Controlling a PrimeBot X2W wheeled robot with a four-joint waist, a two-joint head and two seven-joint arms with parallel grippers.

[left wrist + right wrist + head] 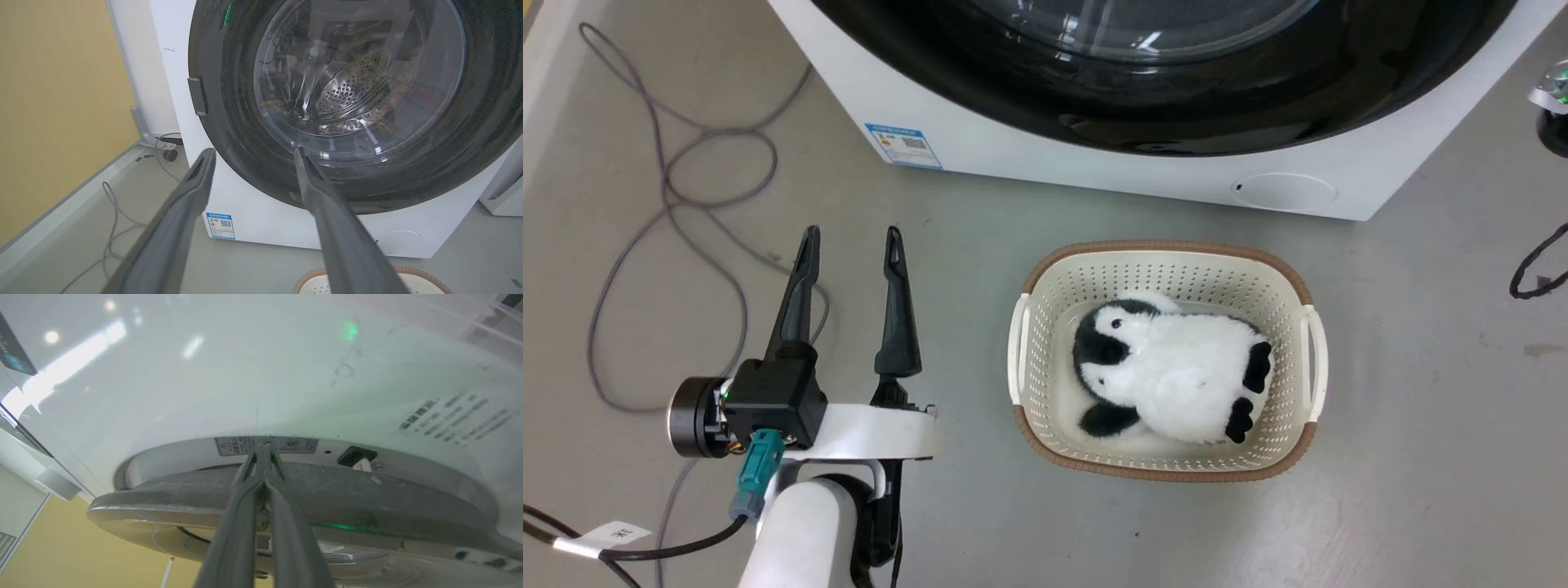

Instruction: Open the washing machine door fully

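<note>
1. Big white boxy front-loading washing machine (980, 143); everything below is placed from it. It stands on a grey concrete floor (1421, 367).
2. Large round glossy black washing machine door (1176, 90), almost as wide as the machine front, with a clear bulging glass bowl (355, 69) at centre. The perforated steel drum shows through the glass. In the right wrist view the door's rim stands slightly off the machine's white recessed ring: ajar, far from fully open.
3. Cream perforated plastic basket with a brown woven rim (1168, 247), on the floor just in front of the machine, apart from it.
4. Black-and-white plush penguin (1176, 376), lying inside the basket.
5. Left gripper (851, 233), dark two-fingered claw, in front of the machine's left corner, well short of it. Fingers spread wide, nothing between them.
6. Right gripper (263, 447), at the door's rim. Fingers pressed together, tips over the recessed ring beside a small warning label (233, 446). Cannot tell if they touch the door.
7. Loose grey cables (670, 188), looped on the floor left of the machine.
8. Round low cap (1284, 193), lower right of the machine front.
9. Blue label sticker (903, 145), lower left of the front.
10. Small black handle tab (198, 96), on the door's left edge.
</note>
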